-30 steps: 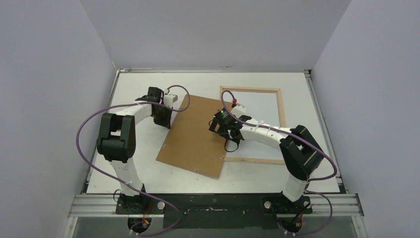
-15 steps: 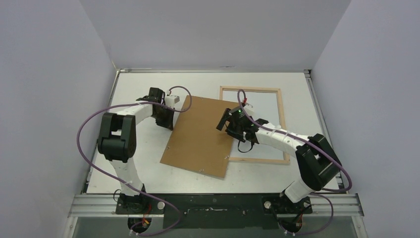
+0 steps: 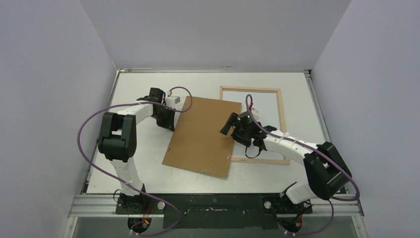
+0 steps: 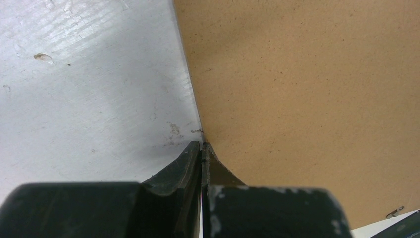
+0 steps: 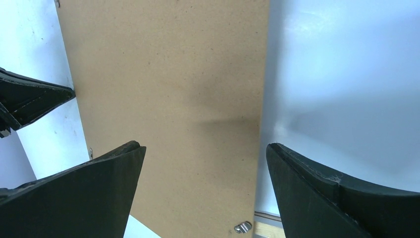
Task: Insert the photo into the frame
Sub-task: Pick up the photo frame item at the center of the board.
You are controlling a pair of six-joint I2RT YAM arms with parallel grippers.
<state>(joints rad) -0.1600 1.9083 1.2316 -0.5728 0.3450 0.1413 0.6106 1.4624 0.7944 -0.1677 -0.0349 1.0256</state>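
You are swinging the backing board [image 3: 203,136] further over the frame [image 3: 283,111]. Your left pincer [image 4: 202,145] is sitting closed at its edge, and your right pincer [image 5: 203,148] is hovering open, so covering is nearing.

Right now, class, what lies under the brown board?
The board covers the left bar of the frame and part of the white area inside it. The rest lies over the table. Anything else beneath it is hidden.

Bright even overhead light, soft shadows beneath both arms, white surface [image 3: 252,173] mildly washed out, left wrist view crisp on fibreboard panel [image 4: 307,99] grain, fingers [image 4: 181,171] dark and blurred at 6 o'clock, right wrist view bluish, faint shadow across panel
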